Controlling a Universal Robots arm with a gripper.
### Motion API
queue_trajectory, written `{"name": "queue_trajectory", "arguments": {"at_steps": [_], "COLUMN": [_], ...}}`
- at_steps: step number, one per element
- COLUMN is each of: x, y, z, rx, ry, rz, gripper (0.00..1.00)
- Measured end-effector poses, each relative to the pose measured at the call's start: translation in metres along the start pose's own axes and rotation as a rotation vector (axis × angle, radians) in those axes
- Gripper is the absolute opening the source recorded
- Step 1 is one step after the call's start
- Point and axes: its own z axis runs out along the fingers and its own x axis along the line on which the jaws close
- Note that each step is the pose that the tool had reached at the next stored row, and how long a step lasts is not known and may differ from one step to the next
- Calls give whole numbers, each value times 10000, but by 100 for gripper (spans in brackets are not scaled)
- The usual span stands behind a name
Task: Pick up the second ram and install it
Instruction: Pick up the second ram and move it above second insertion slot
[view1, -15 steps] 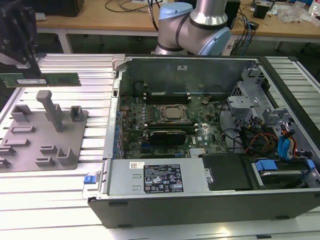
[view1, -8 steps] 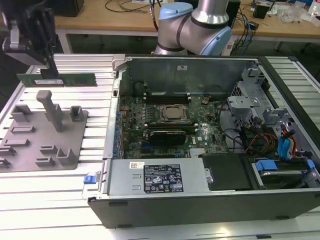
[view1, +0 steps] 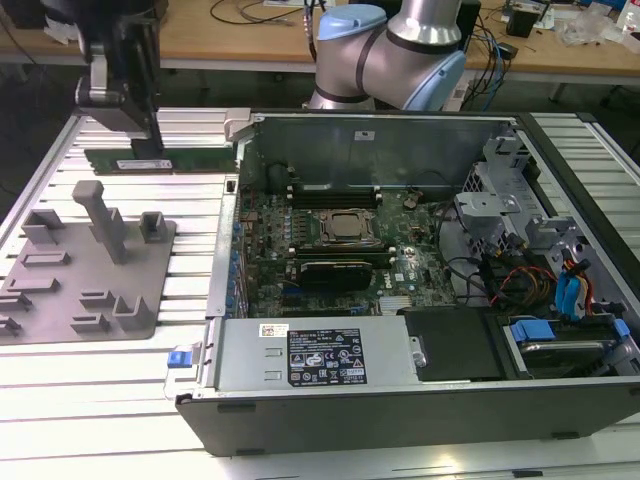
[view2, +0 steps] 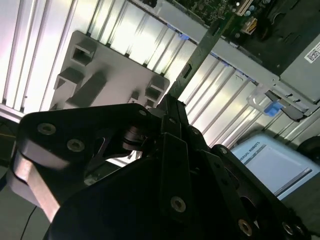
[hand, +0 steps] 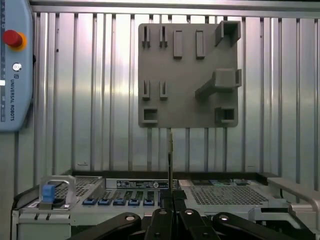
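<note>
**Ram gripped, install not yet done**

Pickup looks complete — the gripper (view1: 148, 148) is clamped on the ram (view1: 195, 160). In the exterior view the ram hangs on edge over the slatted table (view1: 100, 380), at about ten o'clock of the open case (view1: 400, 390). By my judgement, carrying it to the board (view1: 420, 250) and seating it are left. The ram is a long, thin green stick with a pale label — edge-on in the first wrist view.
</note>
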Motion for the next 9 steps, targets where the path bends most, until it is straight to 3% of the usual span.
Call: {"name": "queue_trajectory", "arguments": {"at_steps": [3,4,9], "x": [2,4,4], "y": [-163,-294,-518], "z": [-2,-2,9], "rx": [0,-4,-7], "ry": [-1,0,-2], "rz": [1,-2,0], "gripper": [9,9,9]}}
